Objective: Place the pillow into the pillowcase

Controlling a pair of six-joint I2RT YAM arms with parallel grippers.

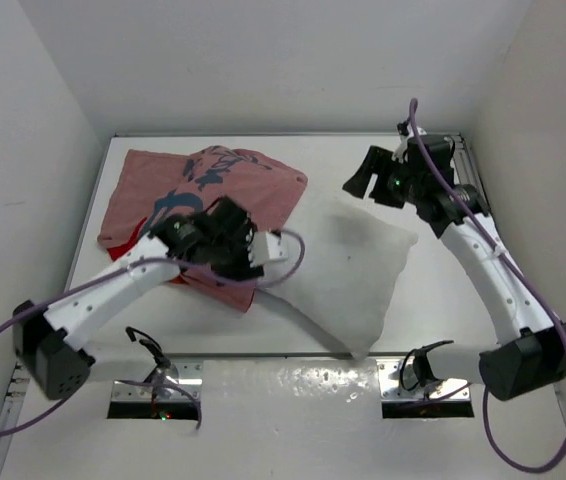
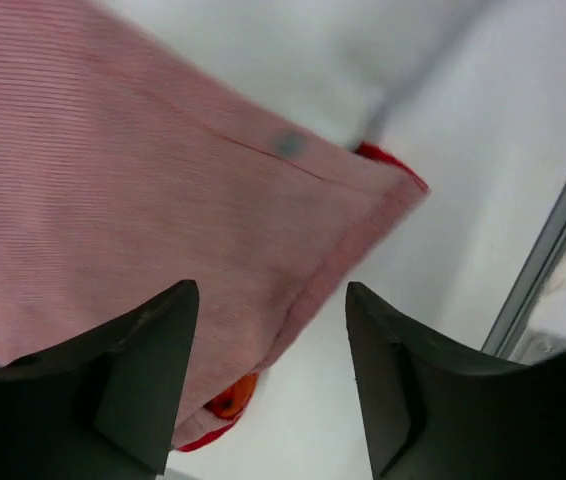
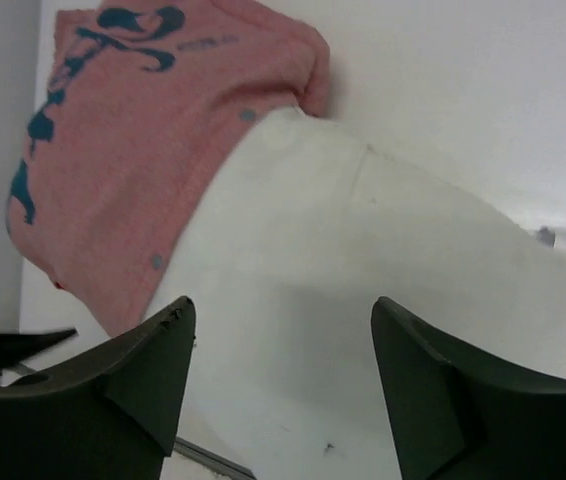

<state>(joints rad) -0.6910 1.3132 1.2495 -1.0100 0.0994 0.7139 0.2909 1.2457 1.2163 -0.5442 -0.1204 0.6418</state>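
My left fingers (image 2: 271, 300) stand half open, empty, over the crumpled red pillowcase (image 1: 213, 185) at upper left. My right fingers (image 3: 281, 315) gape empty above the puffy white pillow (image 1: 348, 265) at centre.

left gripper (image 2: 271, 300): jaws apart | right gripper (image 3: 283, 310): jaws apart

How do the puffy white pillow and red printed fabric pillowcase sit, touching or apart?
Touching. Right wrist view: the pillow lies against the pillowcase, no gap.
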